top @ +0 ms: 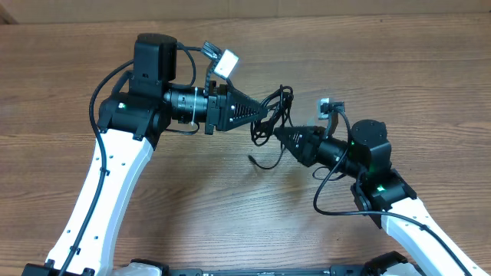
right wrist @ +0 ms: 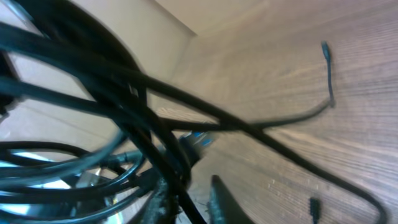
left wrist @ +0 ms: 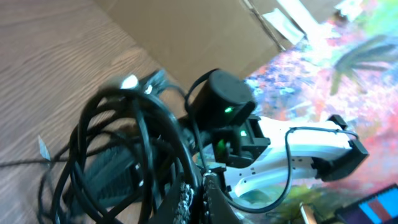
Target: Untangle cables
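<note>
The cables (top: pixel 282 103) are a knotted black bundle hanging between my two grippers at the middle of the wooden table. One strand trails down to a plug end (top: pixel 252 159) hanging above the wood. My left gripper (top: pixel 265 115) comes in from the left, shut on the bundle's left side. In the left wrist view its jaws (left wrist: pixel 200 196) are pressed together under the loops (left wrist: pixel 124 143). My right gripper (top: pixel 278 132) is at the bundle's lower edge. In the right wrist view its fingers (right wrist: pixel 193 202) are slightly apart with one strand between them, and loops (right wrist: pixel 124 81) fill the left.
A cardboard box (left wrist: pixel 205 31) stands at the table's far edge. My right arm's body (left wrist: pixel 217 106) is close behind the bundle. Thick arm cords loop beside the right arm (top: pixel 322 203) and the left arm (top: pixel 100 100). A loose cable end (right wrist: pixel 324 50) hangs above the wood.
</note>
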